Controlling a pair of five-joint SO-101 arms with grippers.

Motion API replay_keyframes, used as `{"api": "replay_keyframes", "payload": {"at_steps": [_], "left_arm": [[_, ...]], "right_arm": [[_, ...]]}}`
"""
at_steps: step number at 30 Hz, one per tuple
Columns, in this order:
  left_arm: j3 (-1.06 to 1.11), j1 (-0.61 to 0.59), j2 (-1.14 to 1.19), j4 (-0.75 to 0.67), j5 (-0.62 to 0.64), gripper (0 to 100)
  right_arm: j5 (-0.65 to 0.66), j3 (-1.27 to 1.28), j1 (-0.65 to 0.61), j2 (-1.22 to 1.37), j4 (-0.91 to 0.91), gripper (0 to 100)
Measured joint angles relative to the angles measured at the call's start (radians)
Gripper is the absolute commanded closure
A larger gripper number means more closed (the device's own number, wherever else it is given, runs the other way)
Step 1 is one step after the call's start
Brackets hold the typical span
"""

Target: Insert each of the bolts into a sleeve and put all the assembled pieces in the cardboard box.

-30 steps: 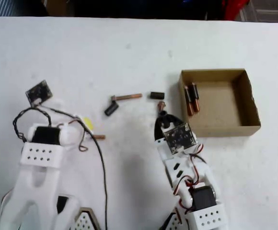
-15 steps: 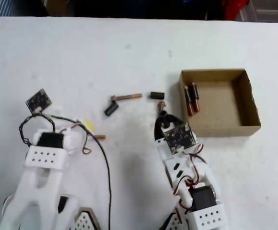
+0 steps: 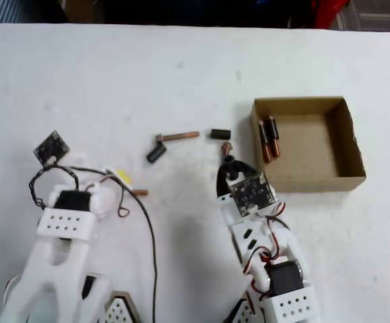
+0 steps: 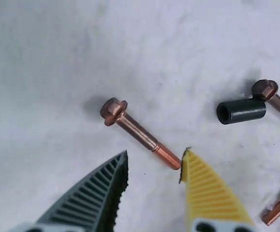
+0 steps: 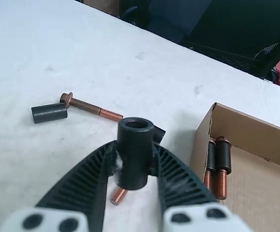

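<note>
The right gripper point(image 5: 134, 166) squeezes a short black metal sleeve point(image 5: 135, 137), standing up. The left gripper point(image 4: 154, 157) is wide open, with a long copper bolt point(image 4: 133, 128) just ahead.

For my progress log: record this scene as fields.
left gripper: open, by threaded end of near bolt
right gripper: shut on upright sleeve
cardboard box: two assembled pieces inside
table: far bolt, one sleeve beside it, another sleeve nearer the box
</note>
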Motion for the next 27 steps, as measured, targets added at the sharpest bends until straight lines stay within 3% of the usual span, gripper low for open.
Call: {"api": "replay_keyframes", "payload": {"at_steps": [9,14,19,27], "left_arm": [[-0.025,0.000,0.000,0.003,0.000,80],[-0.123,0.000,0.012,0.132,0.000,80],[-0.250,0.002,0.138,0.216,0.000,80],[-0.307,0.002,0.405,0.153,0.018,80]], "right_arm": [[0.000,0.000,0.000,0.000,0.000,98.2],[0.000,0.000,0.000,0.000,0.000,98.2],[0.000,0.000,0.000,0.000,0.000,98.2],[0.000,0.000,0.000,0.000,0.000,98.2]]}}
